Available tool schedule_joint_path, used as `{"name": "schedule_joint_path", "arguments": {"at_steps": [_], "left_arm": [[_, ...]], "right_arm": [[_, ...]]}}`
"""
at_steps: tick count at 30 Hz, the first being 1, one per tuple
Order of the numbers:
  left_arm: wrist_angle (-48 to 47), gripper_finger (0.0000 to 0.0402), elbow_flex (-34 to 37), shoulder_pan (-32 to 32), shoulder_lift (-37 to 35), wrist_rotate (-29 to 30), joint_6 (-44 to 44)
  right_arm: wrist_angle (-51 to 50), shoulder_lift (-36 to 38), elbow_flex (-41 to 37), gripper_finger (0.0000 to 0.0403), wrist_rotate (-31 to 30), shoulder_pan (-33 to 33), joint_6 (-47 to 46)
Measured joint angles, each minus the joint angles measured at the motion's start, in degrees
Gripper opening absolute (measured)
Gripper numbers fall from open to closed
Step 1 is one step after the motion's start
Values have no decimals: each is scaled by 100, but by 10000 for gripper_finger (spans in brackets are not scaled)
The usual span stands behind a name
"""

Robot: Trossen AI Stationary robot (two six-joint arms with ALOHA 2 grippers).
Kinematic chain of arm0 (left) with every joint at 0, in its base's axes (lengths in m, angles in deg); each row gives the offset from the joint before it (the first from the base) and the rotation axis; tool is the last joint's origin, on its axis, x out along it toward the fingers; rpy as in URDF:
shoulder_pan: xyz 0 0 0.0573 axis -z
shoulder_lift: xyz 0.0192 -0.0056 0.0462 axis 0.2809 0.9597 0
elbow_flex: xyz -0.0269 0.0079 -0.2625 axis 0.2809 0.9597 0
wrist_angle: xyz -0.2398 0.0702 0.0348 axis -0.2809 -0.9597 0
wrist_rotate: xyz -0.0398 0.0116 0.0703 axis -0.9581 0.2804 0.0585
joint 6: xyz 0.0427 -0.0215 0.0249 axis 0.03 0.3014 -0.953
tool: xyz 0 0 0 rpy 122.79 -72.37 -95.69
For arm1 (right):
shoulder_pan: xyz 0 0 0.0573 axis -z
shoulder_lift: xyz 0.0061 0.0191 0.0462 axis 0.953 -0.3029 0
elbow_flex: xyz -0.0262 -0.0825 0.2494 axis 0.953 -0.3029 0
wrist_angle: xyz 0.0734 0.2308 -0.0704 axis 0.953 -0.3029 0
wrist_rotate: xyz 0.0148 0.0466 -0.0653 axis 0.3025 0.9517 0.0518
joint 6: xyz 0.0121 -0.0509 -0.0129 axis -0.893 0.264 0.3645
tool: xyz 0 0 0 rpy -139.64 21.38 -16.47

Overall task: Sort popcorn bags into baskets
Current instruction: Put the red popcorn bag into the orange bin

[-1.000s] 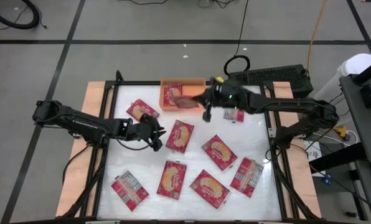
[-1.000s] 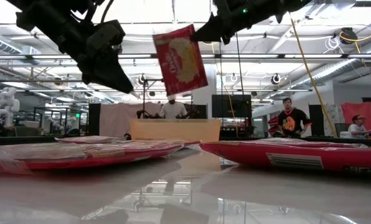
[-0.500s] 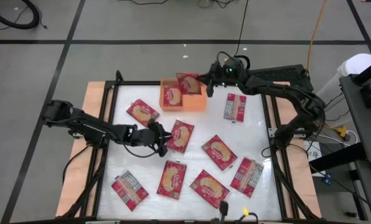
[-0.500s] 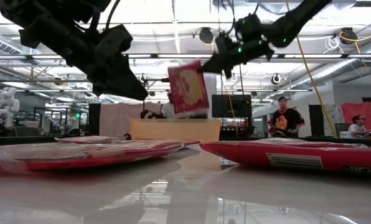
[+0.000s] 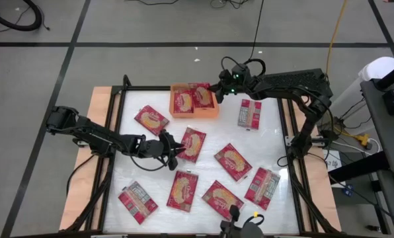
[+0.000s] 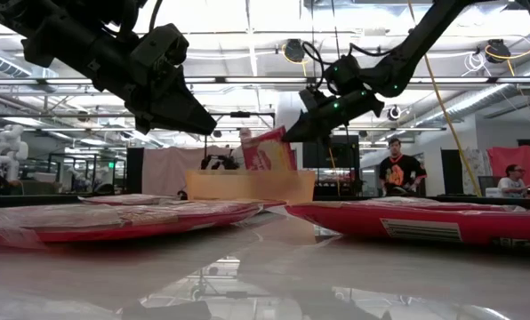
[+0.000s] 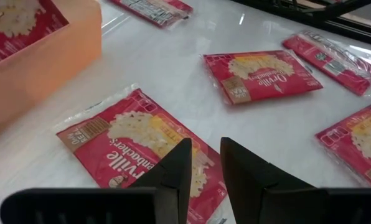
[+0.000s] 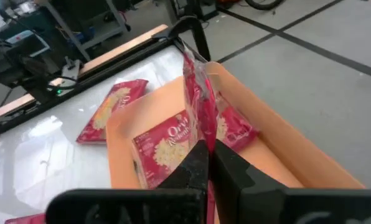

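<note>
On the white worktop (image 5: 203,165), loose popcorn bags (image 5: 183,190) lie flat at mixed angles. The left tool (image 5: 172,147), its fingers a narrow gap apart and empty, hovers over 1 bag's (image 7: 145,143) edge. Farther back, the right tool (image 5: 215,94) pinches a bag (image 8: 198,106) standing on edge in the orange basket (image 5: 210,111), beside 1 flat bag (image 5: 182,101). Half a second ago it hung higher above the basket.

Ten flat red rectangular popcorn packets (image 5: 235,161) show in the high view: eight lie on the white table (image 5: 270,142), and two are in the single shallow orange rectangular tray (image 5: 196,112). Two dark arms work there.
</note>
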Motion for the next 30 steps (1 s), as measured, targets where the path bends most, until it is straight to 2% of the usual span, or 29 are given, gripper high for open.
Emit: {"name": "schedule_joint_path", "arguments": {"at_steps": [4,10,17,22,30], "left_arm": [[0,88,0,14,0,0,-3],[-3,88,0,14,0,0,-50],[-5,88,0,12,0,0,-76],[-7,88,0,12,0,0,-85],[-7,88,0,9,0,-1,-46]], "right_arm": [[-129,-1,0,0,-377,-2,66],[-322,-1,0,15,-422,-7,162],[-826,-3,0,57,-1433,-161,498],[-806,19,0,91,-1490,-201,603],[-979,385,0,146,-2012,-246,710]]}}
